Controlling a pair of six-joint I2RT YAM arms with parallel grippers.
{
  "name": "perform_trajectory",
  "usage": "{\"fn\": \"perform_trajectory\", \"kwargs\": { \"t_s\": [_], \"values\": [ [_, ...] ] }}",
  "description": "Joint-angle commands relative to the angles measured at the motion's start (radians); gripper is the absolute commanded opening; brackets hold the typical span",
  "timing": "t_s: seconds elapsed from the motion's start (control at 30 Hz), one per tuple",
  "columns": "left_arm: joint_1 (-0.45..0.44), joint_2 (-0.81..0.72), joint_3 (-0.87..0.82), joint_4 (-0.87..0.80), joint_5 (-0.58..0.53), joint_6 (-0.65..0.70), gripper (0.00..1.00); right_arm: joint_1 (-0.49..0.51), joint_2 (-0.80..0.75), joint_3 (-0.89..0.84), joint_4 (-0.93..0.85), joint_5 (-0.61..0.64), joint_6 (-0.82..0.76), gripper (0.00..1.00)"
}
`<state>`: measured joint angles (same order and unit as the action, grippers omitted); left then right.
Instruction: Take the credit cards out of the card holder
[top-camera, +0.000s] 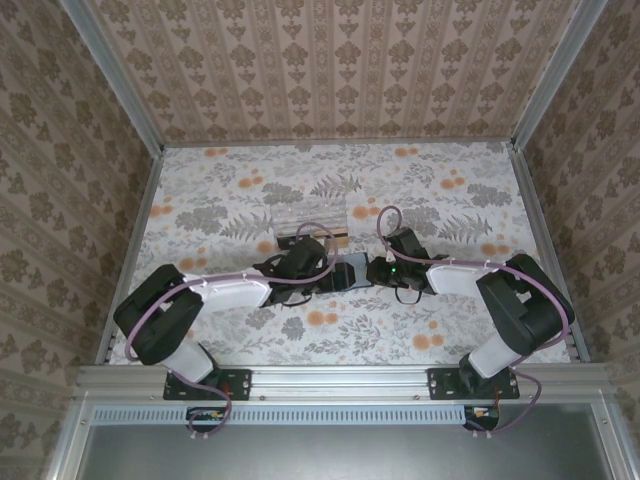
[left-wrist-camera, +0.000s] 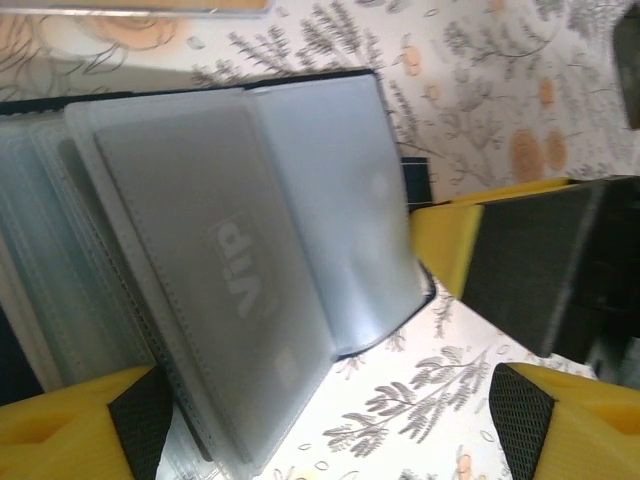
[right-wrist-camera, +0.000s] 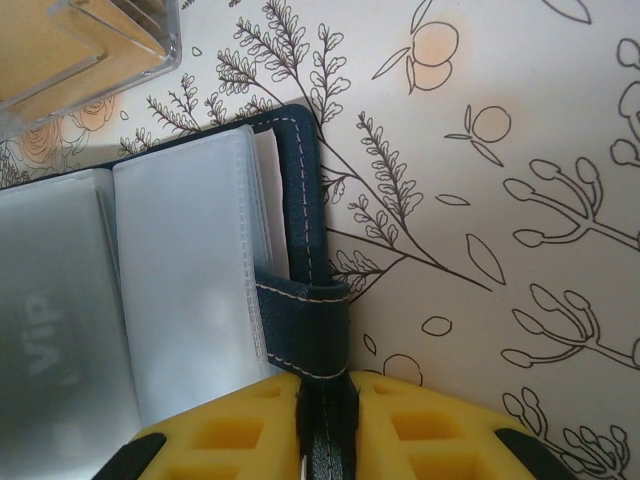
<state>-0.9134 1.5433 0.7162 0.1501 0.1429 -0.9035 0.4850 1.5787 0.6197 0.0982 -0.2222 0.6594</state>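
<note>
**While the right gripper (right-wrist-camera: 325, 440) pinches its tab (right-wrist-camera: 322, 330), the holder (left-wrist-camera: 330, 130) lies open**

As we look from the near edge of the table (top-camera: 250, 340), both arms (top-camera: 230, 292) reach in and meet at mid-table, where the navy holder lies open. Our right gripper's yellow fingers (right-wrist-camera: 470, 425) are pressed together on the stitched snap tab at the holder's right edge. Our left gripper (left-wrist-camera: 325, 430) stands spread wide at the holder's left side, one finger by the clear sleeves (left-wrist-camera: 50, 250), the other over bare table; we cannot tell whether either touches. A grey card (left-wrist-camera: 235, 290) marked VIP sits inside the top sleeve, more sleeves fanned beneath it. Just beyond the holder stands a clear box (right-wrist-camera: 80, 50) with orange-tan contents, and behind that the patterned wall (top-camera: 330, 70)
</note>
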Motion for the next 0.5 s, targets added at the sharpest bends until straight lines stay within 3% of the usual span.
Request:
{"fn": "perform_trajectory", "kwargs": {
  "t_s": [0.0, 0.47],
  "values": [
    [-0.028, -0.015, 0.048, 0.105, 0.075, 0.038, 0.87, 0.026, 0.064, -0.024, -0.035, -0.06, 0.013, 0.22],
    [-0.045, 0.052, 0.106, 0.11, 0.101, 0.051, 0.89, 0.026, 0.053, -0.023, -0.05, -0.045, 0.011, 0.22]
  ]
}}
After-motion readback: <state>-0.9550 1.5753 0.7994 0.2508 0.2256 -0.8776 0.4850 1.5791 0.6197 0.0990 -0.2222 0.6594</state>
